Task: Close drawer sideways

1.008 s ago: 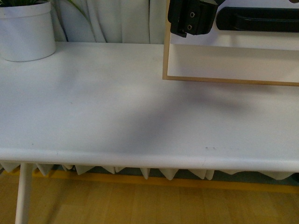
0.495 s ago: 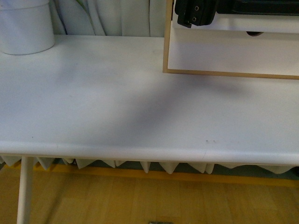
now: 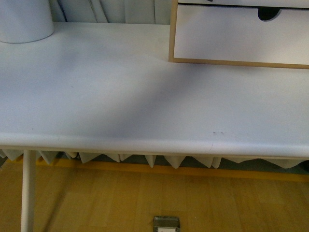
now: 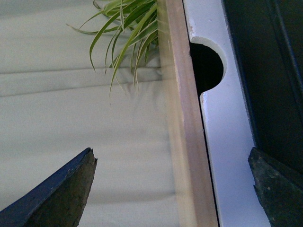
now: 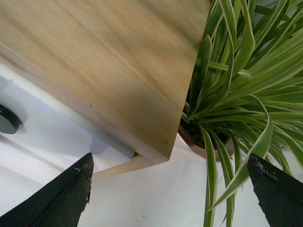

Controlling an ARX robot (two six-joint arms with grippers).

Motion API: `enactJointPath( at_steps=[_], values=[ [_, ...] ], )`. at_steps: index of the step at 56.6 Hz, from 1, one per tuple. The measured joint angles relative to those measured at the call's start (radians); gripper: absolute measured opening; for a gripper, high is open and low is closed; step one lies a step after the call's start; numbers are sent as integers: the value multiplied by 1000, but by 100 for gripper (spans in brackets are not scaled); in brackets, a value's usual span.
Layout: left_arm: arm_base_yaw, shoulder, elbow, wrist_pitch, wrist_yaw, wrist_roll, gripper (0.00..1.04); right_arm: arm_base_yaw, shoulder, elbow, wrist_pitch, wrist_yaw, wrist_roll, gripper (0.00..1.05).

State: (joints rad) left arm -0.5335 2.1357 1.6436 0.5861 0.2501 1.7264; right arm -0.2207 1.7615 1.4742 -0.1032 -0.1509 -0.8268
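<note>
1. Your left end effector (image 4: pixel 170 191) is spread wide. Its two dark fingertips (image 4: pixel 61 194) stand far apart and grip nothing.
2. Straight ahead of it is the drawer (image 4: pixel 227 142), which has a flat, plain white front.
3. A semicircular notch (image 4: pixel 207 66) is cut into the edge of that front where it meets the box. The notch is dark inside.
4. A black handle (image 4: pixel 270 71) runs along the white front on the side away from the notch. It is out of focus, so you get only a long dark band and no finer shape.
5. The light-wood box (image 4: pixel 182 142) shows as a narrow frame edge passing roughly midway between the fingertips. The drawer front lies between that edge and the fingertip that shows against the black band.
6. A thin dark line parts the white front from the wood. You cannot tell from here whether the front sits flush with the frame.
7. On the far side of the wood edge, toward the other fingertip, are a pale folded curtain (image 4: pixel 71 118) and some green leaves (image 4: pixel 123 33).
8. Your right end effector (image 5: pixel 168 196) is spread just as wide, with nothing between its tips.
9. Ahead of the right end effector is a plain wooden face of the box, with its corner over the white tabletop (image 5: pixel 142 210). A striped plant (image 5: pixel 236 94) stands just beside that corner.
10. In the front view the box stands on the tabletop. A lower drawer (image 3: pixel 227 36), white with its own notch, fills the part of the box you can see. The drawer above it is only a sliver at the picture's edge. A white pot (image 3: pixel 24 21) sits well apart from the box.
</note>
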Motion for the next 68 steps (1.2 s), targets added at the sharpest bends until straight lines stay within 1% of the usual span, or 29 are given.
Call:
enactJointPath(
  at_steps=[7, 20, 32, 41, 49, 52, 57, 59, 68],
  values=[
    [1, 21, 31, -6, -4, -3, 98, 5, 15, 5, 15, 2, 24, 95],
    [0, 20, 26, -1, -8, -4, 98, 7, 15, 3, 20, -3, 40, 95],
    [16, -24, -64, 48, -28, -31, 98, 5, -21, -35, -2, -31, 54, 95],
    [41, -151, -272, 149, -15, -52, 98, 2, -117, -131, 18, -56, 71, 95],
    [72, -313, -512, 251, -34, -109, 98, -8, -290, -298, 82, -79, 116, 95],
    [82, -383, -608, 292, -51, -148, 98, -11, -360, -372, 112, -80, 143, 95],
    [87, -512, -761, 371, -118, -232, 98, -17, -478, -493, 141, -83, 192, 95],
    [85, -552, -805, 391, -129, -258, 98, -18, -529, -544, 149, -82, 215, 95],
    [67, -766, -1004, 425, -208, -351, 98, -17, -716, -708, 158, -70, 285, 95]
  ],
)
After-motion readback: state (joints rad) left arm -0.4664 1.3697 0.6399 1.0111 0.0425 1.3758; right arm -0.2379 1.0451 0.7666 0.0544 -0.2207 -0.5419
